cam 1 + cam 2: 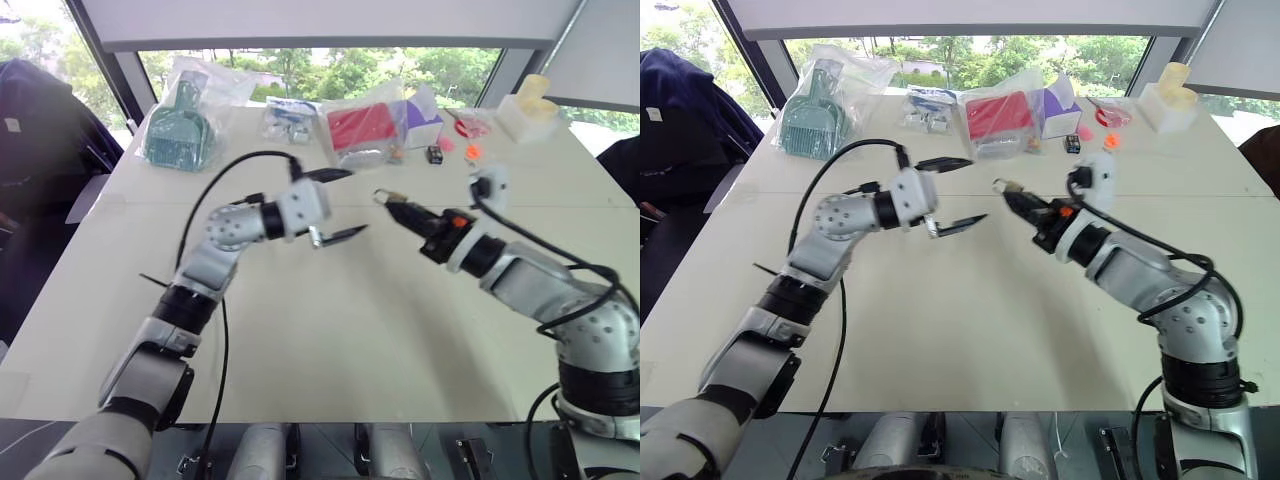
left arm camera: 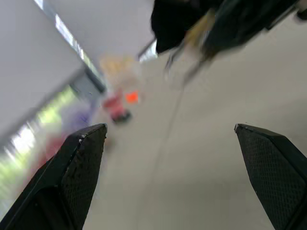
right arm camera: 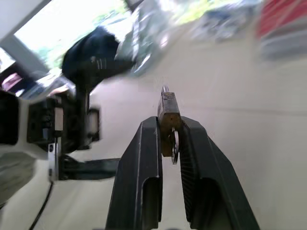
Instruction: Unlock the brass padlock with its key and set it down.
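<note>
Nearest the robot, the white table [image 1: 330, 340] lies bare from its front edge up to the two arms, a broad open stretch of top under both of them. Above that stretch the left gripper [image 1: 338, 205] hangs over the middle of the table with its two black fingers [image 2: 79, 163] spread wide and nothing between them. Just to its right, across a small gap, the right gripper [image 3: 169, 125] points toward it, fingers pinched tight on the brass padlock [image 3: 168, 112]. The lock body stands up out of the fingertips with a bit of silver metal at its top, and a small round silvery ring, probably the key [image 3: 174, 146], hangs against the lock between the pads; whether it sits in the keyhole cannot be told. Padlock and both grippers are clear of the table. Past the arms the top stays open up to a row of things along the far edge: a green dustpan in a clear bag [image 1: 180, 130] on the left, a small bag of blue parts [image 1: 290, 118], a red item in plastic [image 1: 362, 128], a purple box [image 1: 422, 118], a small black box [image 1: 435, 154], some orange bits [image 1: 472, 152] and a pale foam block [image 1: 530, 108] at the far right corner, with windows behind.
</note>
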